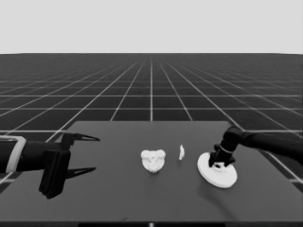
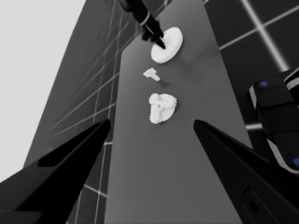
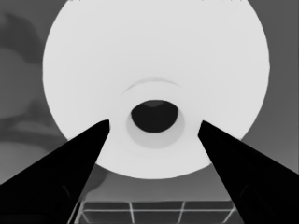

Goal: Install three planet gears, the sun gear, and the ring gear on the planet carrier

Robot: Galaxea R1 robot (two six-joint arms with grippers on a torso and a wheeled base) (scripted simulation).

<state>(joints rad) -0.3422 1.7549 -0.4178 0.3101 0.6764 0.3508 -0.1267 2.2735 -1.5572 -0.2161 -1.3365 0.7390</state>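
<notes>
White larger round part (image 1: 218, 172) under right gripper (image 1: 219, 164), fingers spread around its hub | left gripper (image 1: 90, 153) parked, open

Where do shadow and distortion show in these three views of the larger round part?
Head view: the larger round part, under the right hand, casts a soft shadow on the table beside it; right wrist view: it fills the picture, looking oversized; left wrist view: the table appears turned sideways.

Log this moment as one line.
right gripper: open, at larger round part | gears on smaller round part | left gripper: open, parked
</notes>
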